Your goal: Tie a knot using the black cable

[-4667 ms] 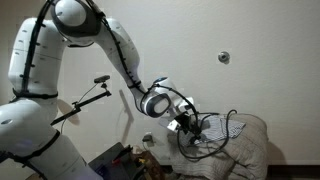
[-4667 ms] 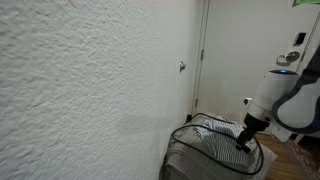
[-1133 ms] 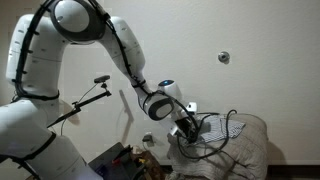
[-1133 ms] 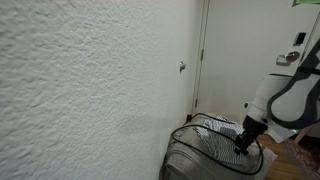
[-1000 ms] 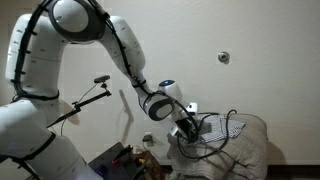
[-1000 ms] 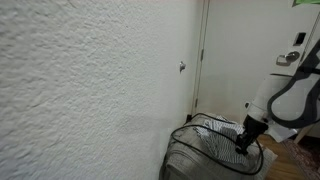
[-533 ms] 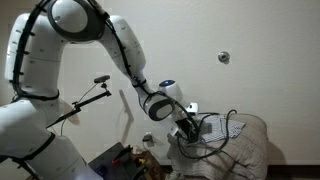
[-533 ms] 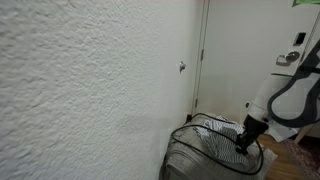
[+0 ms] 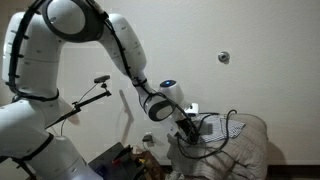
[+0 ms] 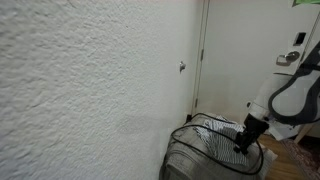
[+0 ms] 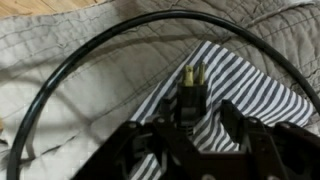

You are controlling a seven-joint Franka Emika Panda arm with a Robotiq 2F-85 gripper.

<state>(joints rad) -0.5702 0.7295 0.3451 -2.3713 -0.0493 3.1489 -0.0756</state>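
Note:
The black cable (image 11: 160,16) sweeps in a wide arc over a grey quilted cushion (image 11: 70,40) and a striped cloth (image 11: 250,90). Its plug end (image 11: 192,88), with brass prongs, lies between the fingers of my gripper (image 11: 200,108). The plug sits close to the left finger (image 11: 168,104), and a gap of striped cloth shows before the right one, so the gripper is open. In both exterior views the gripper (image 9: 188,130) (image 10: 243,143) hangs low over the cushion (image 9: 250,152), where the cable (image 9: 226,127) lies in loose loops.
A stiff black rod with a small camera on its end sticks out beside the robot's base. Dark clutter (image 9: 125,160) lies on the floor under the arm. A white wall with a small round fitting (image 9: 223,57) stands behind, and a door (image 10: 250,50) stands past the cushion.
The jaws have spread apart over the last half second, leaving a gap beside the plug. The arm has barely moved in the last second.

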